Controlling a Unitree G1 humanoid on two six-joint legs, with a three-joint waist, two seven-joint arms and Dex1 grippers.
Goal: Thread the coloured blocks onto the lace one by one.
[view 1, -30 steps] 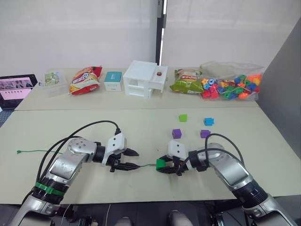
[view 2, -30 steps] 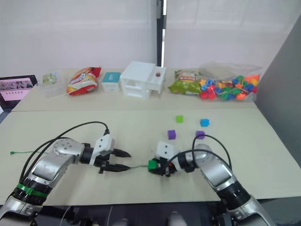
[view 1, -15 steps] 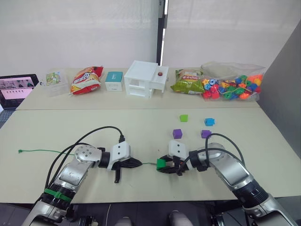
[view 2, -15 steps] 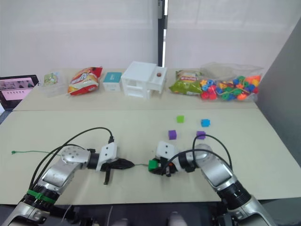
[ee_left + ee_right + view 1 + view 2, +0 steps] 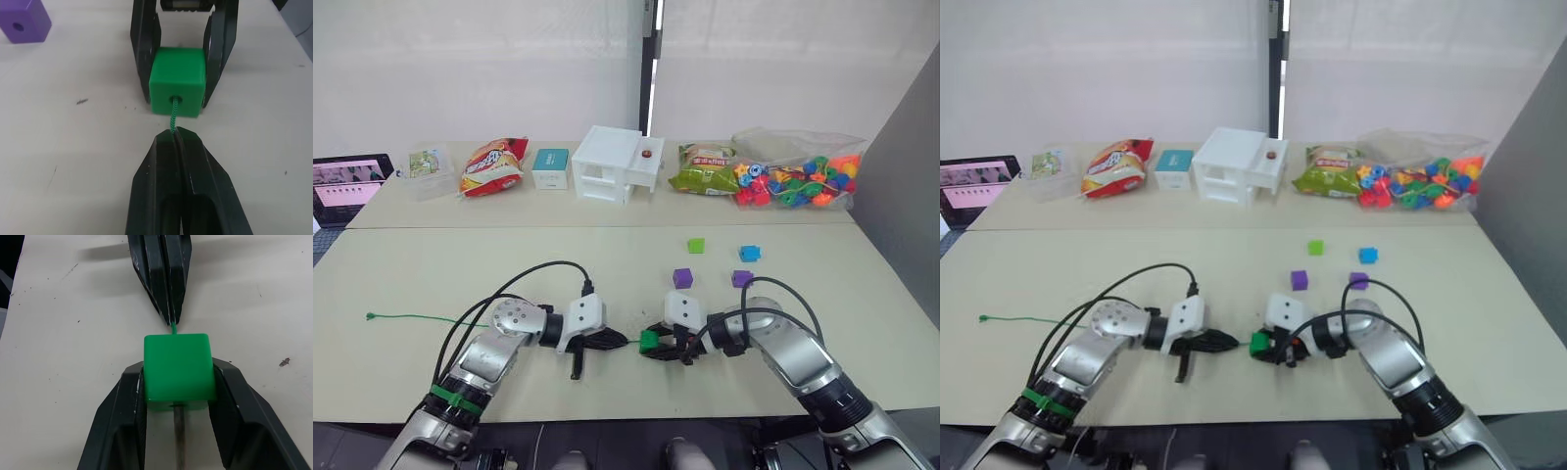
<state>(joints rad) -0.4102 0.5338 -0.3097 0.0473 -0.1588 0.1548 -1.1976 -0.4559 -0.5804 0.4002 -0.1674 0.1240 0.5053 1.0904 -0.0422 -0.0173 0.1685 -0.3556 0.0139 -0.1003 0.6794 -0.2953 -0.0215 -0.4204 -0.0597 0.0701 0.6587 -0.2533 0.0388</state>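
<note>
the green block (image 5: 176,81) has the lace (image 5: 172,117) through its hole; the right gripper (image 5: 177,382) clamps the block, the left gripper (image 5: 175,139) pinches the lace just beside it.

lace (image 5: 172,113) thru block (image 5: 176,81), btwn fingers (image 5: 142,54)

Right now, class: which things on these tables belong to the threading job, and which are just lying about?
Job: thin green lace, dark green plastic cube, two purple cubes, light green cube, blue cube.

Lying about: white box, snack bags, bagged beads.
</note>
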